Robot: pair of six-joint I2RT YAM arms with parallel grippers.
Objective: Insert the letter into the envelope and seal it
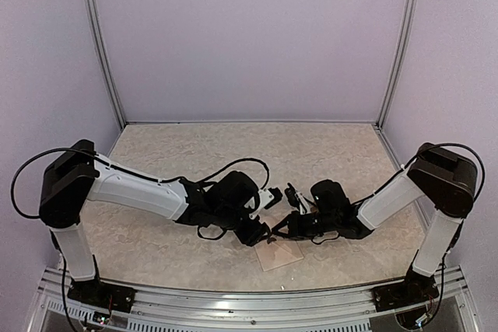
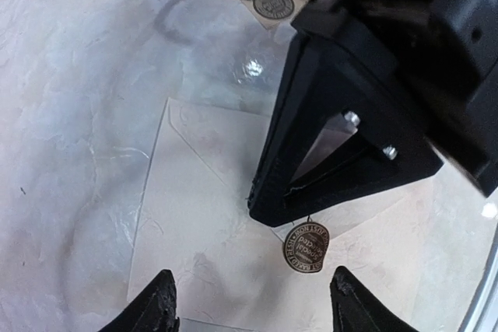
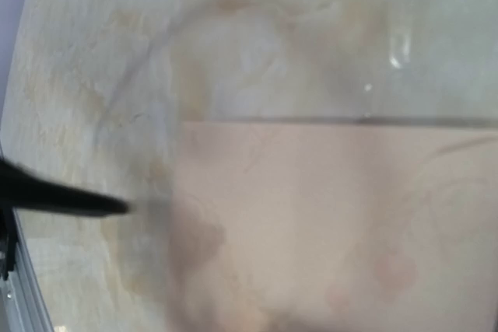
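The pale tan envelope (image 1: 282, 256) lies flat near the table's front edge, its pointed flap folded down. It fills the middle of the left wrist view (image 2: 210, 223) and, blurred, the right wrist view (image 3: 327, 215). My right gripper (image 1: 280, 232) is shut on the edge of a round brown sticker (image 2: 306, 246), which hangs just above the envelope by the flap's point. My left gripper (image 2: 253, 309) is open and empty above the envelope's near part, the fingertips (image 2: 159, 305) either side of it. No letter shows.
A tan sheet of round brown stickers (image 2: 274, 4) lies just beyond the envelope, partly under the right arm. The metal rail (image 1: 249, 301) at the table's front runs close in front of the envelope. Both arms crowd the centre front.
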